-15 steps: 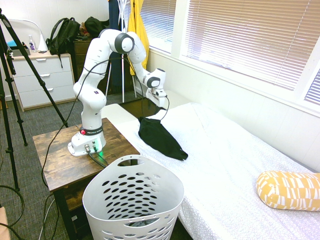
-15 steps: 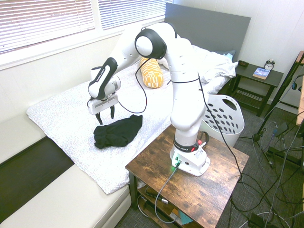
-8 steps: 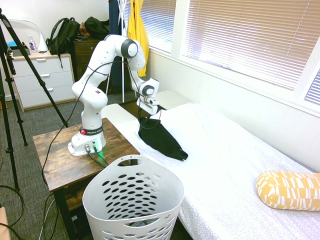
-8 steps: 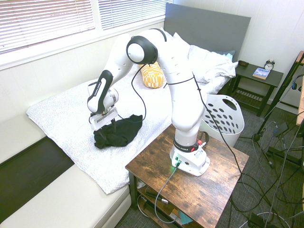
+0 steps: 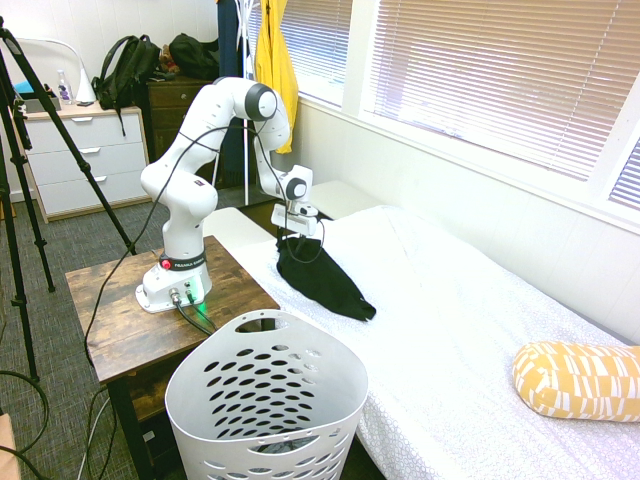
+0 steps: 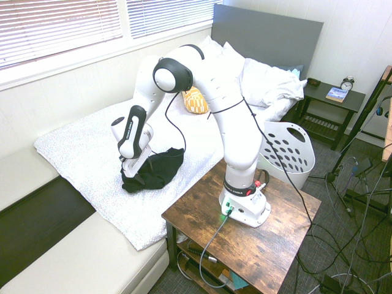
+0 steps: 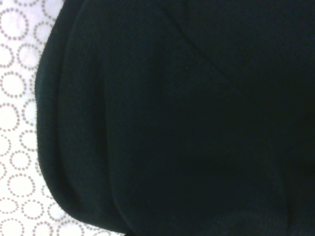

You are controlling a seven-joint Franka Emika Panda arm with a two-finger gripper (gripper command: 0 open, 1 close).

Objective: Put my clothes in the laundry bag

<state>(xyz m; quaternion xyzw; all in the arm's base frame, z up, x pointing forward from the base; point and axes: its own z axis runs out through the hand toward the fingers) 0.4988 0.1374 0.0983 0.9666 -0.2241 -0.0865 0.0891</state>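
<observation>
Claw (image 6: 133,173) is wide open, pointing down at one end of the black clothes (image 5: 322,278) on the bed (image 5: 470,330). It holds nothing. The step looks like grabbing; next it should pinch the cloth, then lift toward the white laundry bag (image 5: 266,400). The wrist view shows folds in the cloth.

Gripper (image 6: 136,173): fingertips lost against the black garment (image 6: 154,169); dark on dark, contact could not be judged. Garment: filled the wrist view, cut by three edges of the picture. Laundry basket (image 5: 266,400): bottom cropped in the first exterior view, half hidden behind the arm in the second; contents too dim to name. Yellow patterned pillow (image 5: 575,379): cut off at right.
</observation>
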